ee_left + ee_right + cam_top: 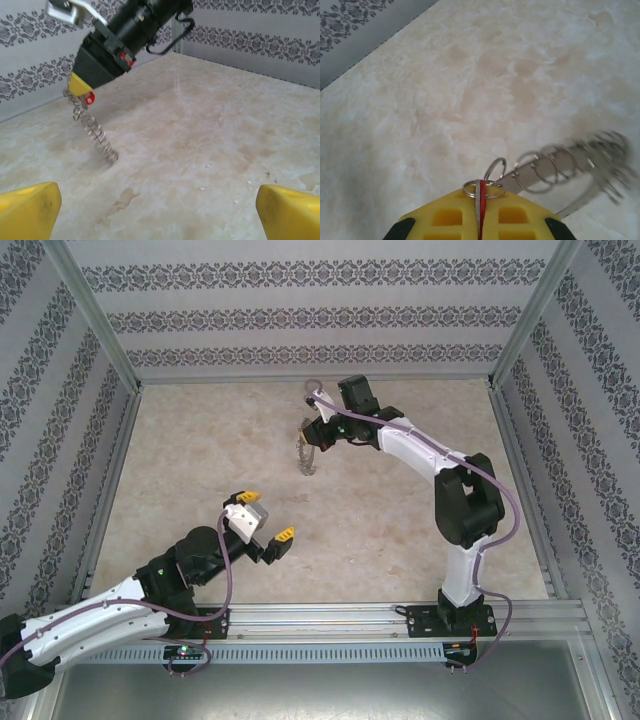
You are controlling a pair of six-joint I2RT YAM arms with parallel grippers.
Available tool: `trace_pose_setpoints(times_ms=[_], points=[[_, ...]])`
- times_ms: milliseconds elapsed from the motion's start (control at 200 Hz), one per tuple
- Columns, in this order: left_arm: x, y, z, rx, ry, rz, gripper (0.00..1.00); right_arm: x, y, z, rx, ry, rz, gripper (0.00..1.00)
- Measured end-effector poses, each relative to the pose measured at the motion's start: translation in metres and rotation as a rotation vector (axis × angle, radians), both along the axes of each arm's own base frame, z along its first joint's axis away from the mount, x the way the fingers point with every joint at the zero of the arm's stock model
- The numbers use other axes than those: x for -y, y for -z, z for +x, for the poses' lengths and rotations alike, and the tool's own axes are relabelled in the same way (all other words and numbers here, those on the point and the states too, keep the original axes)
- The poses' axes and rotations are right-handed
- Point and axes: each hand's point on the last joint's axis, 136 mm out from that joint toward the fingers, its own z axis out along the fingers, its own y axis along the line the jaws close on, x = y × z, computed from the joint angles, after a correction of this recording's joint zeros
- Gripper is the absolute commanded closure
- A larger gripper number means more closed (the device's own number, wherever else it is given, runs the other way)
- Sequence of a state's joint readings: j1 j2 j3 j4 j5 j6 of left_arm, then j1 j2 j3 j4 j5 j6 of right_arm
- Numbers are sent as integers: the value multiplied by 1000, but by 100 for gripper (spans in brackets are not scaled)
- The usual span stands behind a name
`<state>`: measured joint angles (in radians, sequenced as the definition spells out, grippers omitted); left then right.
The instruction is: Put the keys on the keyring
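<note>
Keyring point(307, 458) hangs from the red key point(481, 200), which the right fingers point(455, 205) clamp tight, its lower end above the worktop point(200, 440) toward the back. The left fingers point(285, 534) hover spread wide, front-left.

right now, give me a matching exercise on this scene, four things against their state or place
Things:
1 left gripper
2 right gripper
3 keyring
4 red key

States:
a dangling, grey wire loops
b clamped shut
c open and empty
d pinched between yellow fingertips

Pairs: 1-c, 2-b, 3-a, 4-d
</note>
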<state>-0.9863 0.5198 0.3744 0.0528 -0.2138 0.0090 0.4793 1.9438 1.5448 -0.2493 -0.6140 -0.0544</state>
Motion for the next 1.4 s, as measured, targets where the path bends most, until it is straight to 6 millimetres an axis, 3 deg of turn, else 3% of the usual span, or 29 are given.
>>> trace_pose_setpoints(times_ms=[230,335,505,724,959,1114,1399], points=[[-1,-3,0,-9,-7,-28,0,-4,18,3,-29,12,25,100],[1,0,1,-17,-5,-16,0,-1,39,-4,-59,23,35,100],[6,3,4,-27,-6,12,0,15,82,-40,-166,50,25,100],[8,11,12,-45,-20,34,0,33,108,-85,-237,76,22,95],[8,13,22,-77,-52,25,0,55,137,-120,-298,123,3,88],[4,15,28,-101,-75,4,0,65,146,-132,-312,162,-5,86],[0,14,32,-119,-87,-24,0,68,137,-134,-273,187,14,78]])
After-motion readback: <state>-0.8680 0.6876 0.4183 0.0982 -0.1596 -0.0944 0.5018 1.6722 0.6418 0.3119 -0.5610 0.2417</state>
